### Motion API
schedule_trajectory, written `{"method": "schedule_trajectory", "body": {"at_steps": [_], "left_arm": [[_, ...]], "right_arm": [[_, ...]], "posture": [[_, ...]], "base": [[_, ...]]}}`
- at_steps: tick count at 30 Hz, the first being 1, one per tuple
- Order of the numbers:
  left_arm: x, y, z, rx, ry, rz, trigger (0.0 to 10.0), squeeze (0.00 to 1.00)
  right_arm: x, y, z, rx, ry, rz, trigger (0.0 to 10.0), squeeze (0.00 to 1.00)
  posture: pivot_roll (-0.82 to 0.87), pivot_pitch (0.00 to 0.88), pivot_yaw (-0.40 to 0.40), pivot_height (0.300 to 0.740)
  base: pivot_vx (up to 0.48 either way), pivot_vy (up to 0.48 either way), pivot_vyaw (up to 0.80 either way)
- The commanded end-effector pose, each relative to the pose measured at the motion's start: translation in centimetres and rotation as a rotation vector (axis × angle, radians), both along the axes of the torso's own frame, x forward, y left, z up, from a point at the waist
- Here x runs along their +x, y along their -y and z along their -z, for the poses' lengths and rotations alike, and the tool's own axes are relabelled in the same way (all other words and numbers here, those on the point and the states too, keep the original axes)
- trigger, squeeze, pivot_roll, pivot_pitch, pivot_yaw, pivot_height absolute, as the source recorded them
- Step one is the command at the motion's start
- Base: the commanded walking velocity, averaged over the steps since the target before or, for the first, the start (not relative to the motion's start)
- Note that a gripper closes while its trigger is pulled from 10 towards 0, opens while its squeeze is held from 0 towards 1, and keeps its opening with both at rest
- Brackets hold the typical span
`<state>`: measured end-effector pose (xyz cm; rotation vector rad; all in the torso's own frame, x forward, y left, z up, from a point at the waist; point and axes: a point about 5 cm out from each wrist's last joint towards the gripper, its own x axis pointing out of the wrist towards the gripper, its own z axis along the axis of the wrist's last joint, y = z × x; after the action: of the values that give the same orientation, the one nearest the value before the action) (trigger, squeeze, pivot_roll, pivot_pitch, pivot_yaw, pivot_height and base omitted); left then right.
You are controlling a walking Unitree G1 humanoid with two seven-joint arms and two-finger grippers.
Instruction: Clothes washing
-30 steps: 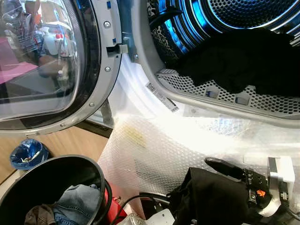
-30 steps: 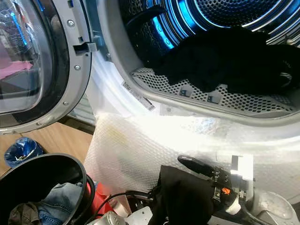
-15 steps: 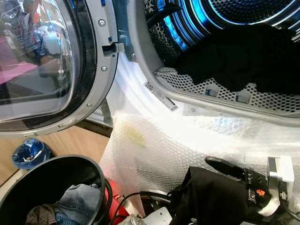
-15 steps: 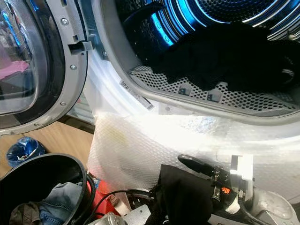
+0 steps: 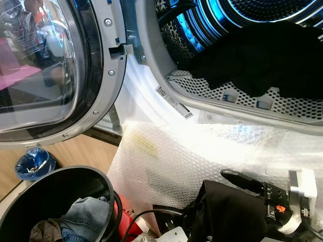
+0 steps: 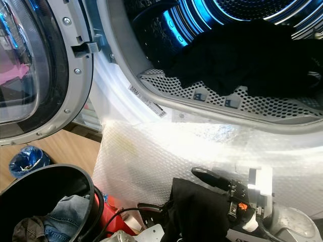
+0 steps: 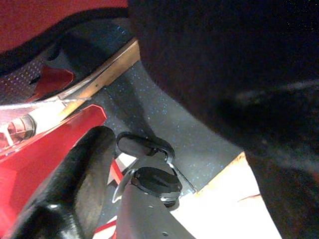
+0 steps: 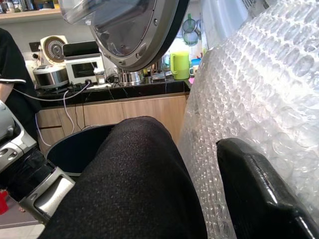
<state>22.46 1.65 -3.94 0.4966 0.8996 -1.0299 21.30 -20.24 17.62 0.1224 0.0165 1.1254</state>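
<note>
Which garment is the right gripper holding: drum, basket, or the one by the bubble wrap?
The black garment low by the bubble wrap, draped at the right gripper.

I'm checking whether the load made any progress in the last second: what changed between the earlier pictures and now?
Almost nothing. The view drifted slightly, so that is the camera, not the things. The right hand still holds the black garment low before the bubble wrap, below the open drum. The dark clothes in the drum and the jeans in the black basket lie as before.
</note>
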Motion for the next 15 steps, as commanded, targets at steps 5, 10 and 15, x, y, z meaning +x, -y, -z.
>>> {"method": "schedule_trajectory", "body": {"at_steps": [5, 10, 15], "left_arm": [[-0.87, 0.97, 0.12, -0.027, -0.044, 0.032, 10.0, 1.0], [-0.89, 1.11, 0.04, -0.03, -0.045, 0.054, 10.0, 1.0], [-0.87, 1.65, -0.31, -0.083, -0.063, 0.067, 10.0, 0.0]], "right_arm": [[-0.07, -0.25, -0.68, 0.004, 0.044, -0.004, 10.0, 0.0], [0.0, -0.3, -0.67, 0.007, 0.046, -0.003, 10.0, 0.0], [0.03, -0.31, -0.63, 0.007, 0.047, 0.0, 10.0, 0.0]], "posture": [[-0.11, 0.102, 0.077, 0.74], [-0.11, 0.1, 0.079, 0.74], [-0.1, 0.1, 0.081, 0.74]], "base": [[0.0, 0.0, 0.0], [0.0, 0.0, 0.0], [0.0, 0.0, 0.0]]}}
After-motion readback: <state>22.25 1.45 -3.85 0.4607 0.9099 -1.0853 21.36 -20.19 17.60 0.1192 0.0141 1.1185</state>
